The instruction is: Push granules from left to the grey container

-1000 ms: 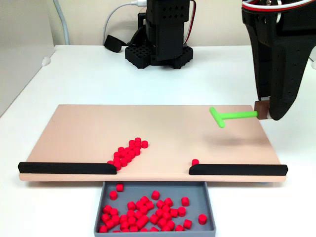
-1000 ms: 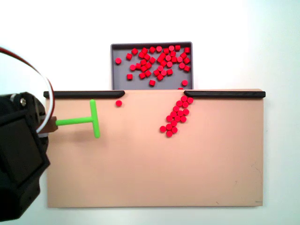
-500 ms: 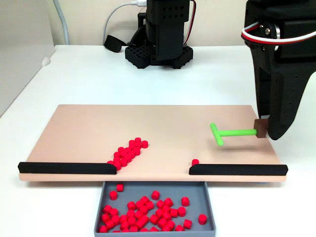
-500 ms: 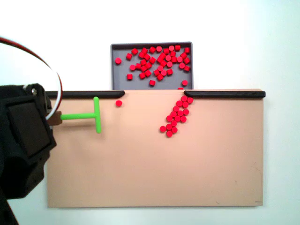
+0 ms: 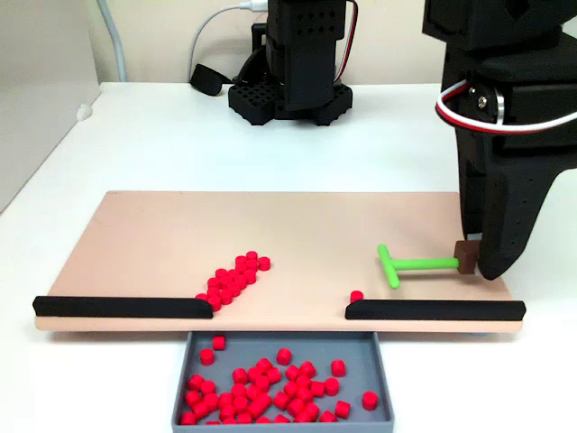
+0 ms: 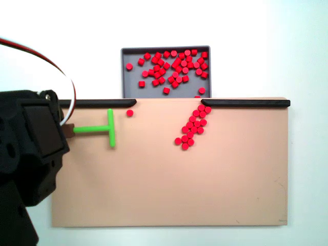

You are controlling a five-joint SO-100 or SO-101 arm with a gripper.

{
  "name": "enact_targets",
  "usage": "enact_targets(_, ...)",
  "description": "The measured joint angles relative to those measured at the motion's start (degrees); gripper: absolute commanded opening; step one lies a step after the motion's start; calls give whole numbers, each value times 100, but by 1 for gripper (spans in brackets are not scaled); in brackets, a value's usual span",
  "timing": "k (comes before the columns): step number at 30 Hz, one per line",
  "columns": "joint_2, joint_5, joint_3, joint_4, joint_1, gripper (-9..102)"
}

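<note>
Nearest in a fixed view, the grey container (image 5: pixel 284 422) sits on the white counter (image 5: pixel 180 135) against the front edge of the beige board (image 5: pixel 180 234), in line with the gap between the two black strips (image 5: pixel 122 307). It holds a loose scatter of red granules (image 5: pixel 261 383).

On the board just behind the left strip, a diagonal band of granules runs up and to the right from the strip's inner end. A single granule (image 5: pixel 357 296) lies at the inner end of the right strip (image 5: pixel 433 309), apart from the band.

Farther back on the right, the green pusher (image 5: pixel 406 264) lies level over the board, crossbar toward the centre, stem running right to a small brown block. The black claw (image 5: pixel 476 262) is clenched on that block end of the pusher.

At the rear of the counter stands the black arm base (image 5: pixel 293 68) with a white cable.

In the other fixed view the container (image 6: pixel 125 72) is at the top, the band (image 6: pixel 193 125) sits below its right corner, and the pusher (image 6: pixel 100 128) is at the left, near the lone granule (image 6: pixel 130 113).
</note>
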State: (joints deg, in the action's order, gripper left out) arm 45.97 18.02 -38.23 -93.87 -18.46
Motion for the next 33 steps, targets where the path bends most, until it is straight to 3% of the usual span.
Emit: enact_targets(33, -299, 0, 70, 35, 176, 0)
